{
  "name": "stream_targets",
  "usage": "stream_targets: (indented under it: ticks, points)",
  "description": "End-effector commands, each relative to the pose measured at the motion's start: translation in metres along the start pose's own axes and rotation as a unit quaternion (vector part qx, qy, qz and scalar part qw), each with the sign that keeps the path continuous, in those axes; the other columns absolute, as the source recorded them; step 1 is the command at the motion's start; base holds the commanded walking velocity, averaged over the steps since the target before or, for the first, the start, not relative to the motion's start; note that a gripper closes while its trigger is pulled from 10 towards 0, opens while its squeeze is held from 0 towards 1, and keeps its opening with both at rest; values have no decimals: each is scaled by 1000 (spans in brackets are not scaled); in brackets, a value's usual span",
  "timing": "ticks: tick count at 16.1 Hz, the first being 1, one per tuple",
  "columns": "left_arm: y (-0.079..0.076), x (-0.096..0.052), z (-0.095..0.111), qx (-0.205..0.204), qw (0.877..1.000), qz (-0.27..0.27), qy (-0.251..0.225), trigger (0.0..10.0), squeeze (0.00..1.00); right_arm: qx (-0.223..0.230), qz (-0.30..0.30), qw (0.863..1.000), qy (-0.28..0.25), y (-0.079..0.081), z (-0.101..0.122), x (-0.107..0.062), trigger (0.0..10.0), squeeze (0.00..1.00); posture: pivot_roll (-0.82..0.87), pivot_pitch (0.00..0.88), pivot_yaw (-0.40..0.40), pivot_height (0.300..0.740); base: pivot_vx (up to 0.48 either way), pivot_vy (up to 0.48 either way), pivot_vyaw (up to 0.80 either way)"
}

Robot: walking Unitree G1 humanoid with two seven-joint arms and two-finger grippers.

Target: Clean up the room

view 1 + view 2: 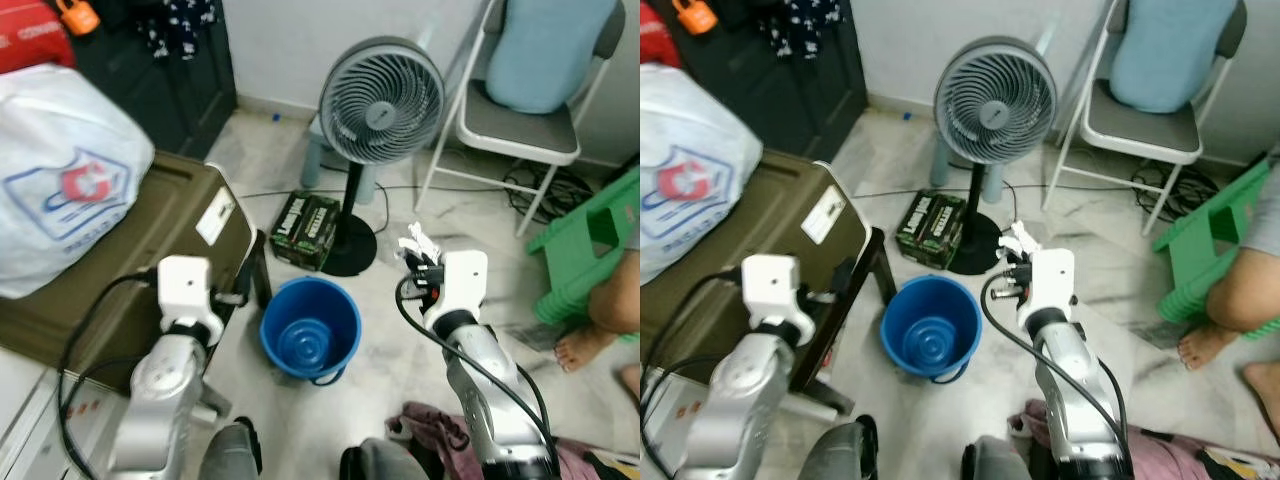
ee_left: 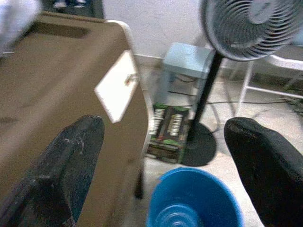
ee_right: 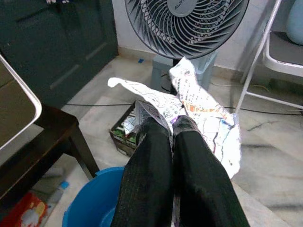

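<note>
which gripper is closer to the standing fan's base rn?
Right. The right gripper, shut on a crumpled paper, is just beside the fan base. The left gripper, open, sits farther back beyond the blue bucket.

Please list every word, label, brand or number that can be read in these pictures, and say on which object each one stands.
No text reads with certainty.
Green printed carton beside the fan's stand: white lettering, too blurred.
Crumpled printed paper in the right tool: print too small.
Grey round fan hub: partial letters, unclear.
White plastic bag: red-and-blue emblem, lettering unreadable.
</note>
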State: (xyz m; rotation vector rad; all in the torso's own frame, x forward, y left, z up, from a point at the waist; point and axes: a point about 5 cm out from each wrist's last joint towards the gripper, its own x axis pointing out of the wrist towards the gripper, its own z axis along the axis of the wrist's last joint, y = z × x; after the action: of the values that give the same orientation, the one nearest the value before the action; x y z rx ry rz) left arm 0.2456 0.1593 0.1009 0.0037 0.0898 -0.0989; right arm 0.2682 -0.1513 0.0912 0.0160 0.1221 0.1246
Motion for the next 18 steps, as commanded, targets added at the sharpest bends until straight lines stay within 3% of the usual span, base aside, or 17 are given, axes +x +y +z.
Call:
stream_targets:
  ticks: [1,6,11,15,18]
  points:
    - [7,-9,3,33,999,-14,-5,10000,0,-1,-19,999,30,-7,-10,-1,10000,0,45,210,-30,740,0,0,0]
    - [22,-37,4,87,993,-77,9,10000,0,-18,-31,997,64,-5,-19,7,10000,0,103,252,-6,740,0,0,0]
    - [12,-53,12,87,981,-170,16,10000,0,-31,-21,996,76,-5,-21,24,10000,0,157,300,39,740,0,0,0]
    - [10,-58,20,88,980,-177,17,10000,0,-42,-51,991,118,-21,-35,36,10000,0,219,320,79,740,0,0,0]
    - [17,-62,24,97,978,-185,24,10000,0,-33,-25,993,111,-8,-35,45,10000,0,249,327,114,740,0,0,0]
